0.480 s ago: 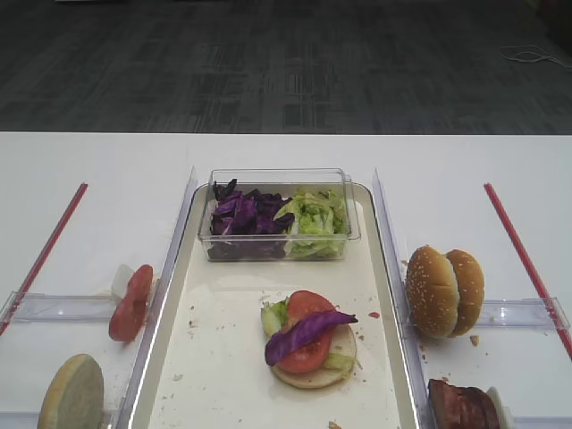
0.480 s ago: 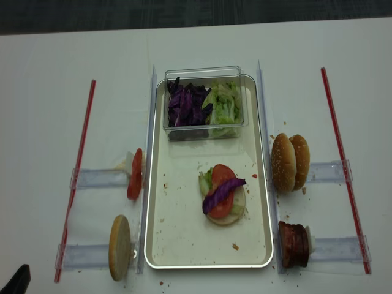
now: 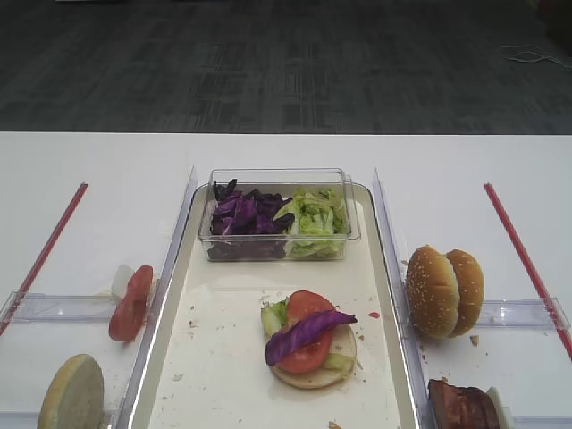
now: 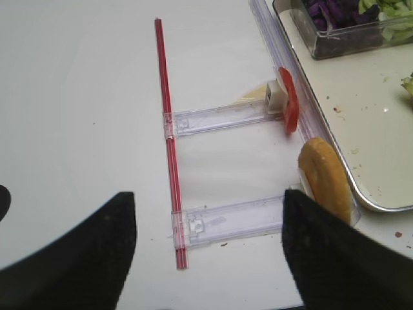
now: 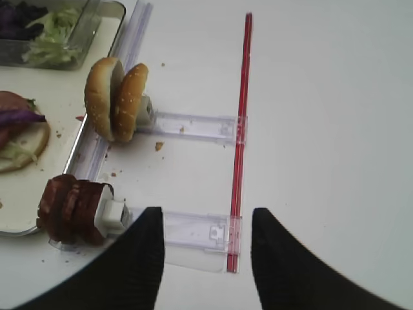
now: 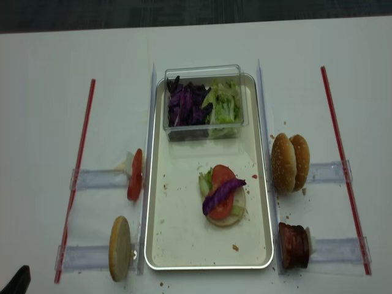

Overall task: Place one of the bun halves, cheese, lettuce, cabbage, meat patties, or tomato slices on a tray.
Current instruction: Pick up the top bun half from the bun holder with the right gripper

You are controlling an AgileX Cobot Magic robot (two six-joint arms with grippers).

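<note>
The cream tray (image 3: 219, 362) (image 6: 177, 233) holds a flat bun base stacked with lettuce, a tomato slice and a cabbage strip (image 3: 308, 340) (image 6: 222, 196). Two seeded bun halves (image 3: 444, 291) (image 5: 116, 98) stand on edge right of it, with meat patties (image 3: 462, 404) (image 5: 70, 208) nearer. On the left stands a tomato slice (image 3: 131, 304) (image 4: 290, 108). More cabbage (image 3: 243, 214) and lettuce (image 3: 315, 219) fill a clear tub. My right gripper (image 5: 206, 223) is open over a clear rail right of the patties. My left gripper (image 4: 208, 206) is open, empty, left of the pale disc (image 4: 326, 177). Cheese is out of view.
Clear plastic rails (image 5: 193, 126) (image 4: 219, 116) run out from the tray's sides to red strips (image 5: 240, 129) (image 4: 166, 123). White blocks (image 5: 111, 216) (image 4: 274, 95) back the food on the rails. Crumbs dot the tray. A dark tip (image 6: 15, 278) shows at the bottom-left corner.
</note>
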